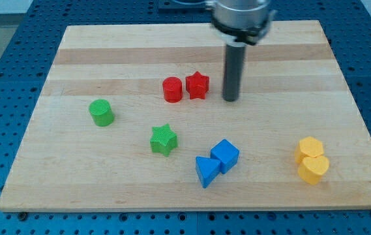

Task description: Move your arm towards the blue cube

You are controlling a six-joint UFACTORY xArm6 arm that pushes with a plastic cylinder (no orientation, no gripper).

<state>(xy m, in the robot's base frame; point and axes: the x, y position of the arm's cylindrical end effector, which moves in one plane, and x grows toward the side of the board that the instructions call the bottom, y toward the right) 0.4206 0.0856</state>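
Your tip (230,99) sits just right of the red star (197,85) and red cylinder (172,89). Below it, bare desk (270,59) runs straight down to the blue cube (225,155). The blue triangle (205,172) touches that cube's lower left; the green star (163,140) stands off left.

The board (107,59) is pale wood with a smooth, matt finish; lengthwise grain bands show. It lies on a blue perforated surface (15,19), apparently metal.

The rod is dark, matt and smooth down to my tip (230,100); the collar (240,16) above it is grey metal with a dull sheen.

The blue cube (225,156), below my tip, looks like matt plastic. The red star (197,85), just left of my tip, has finely ridged plastic sides.
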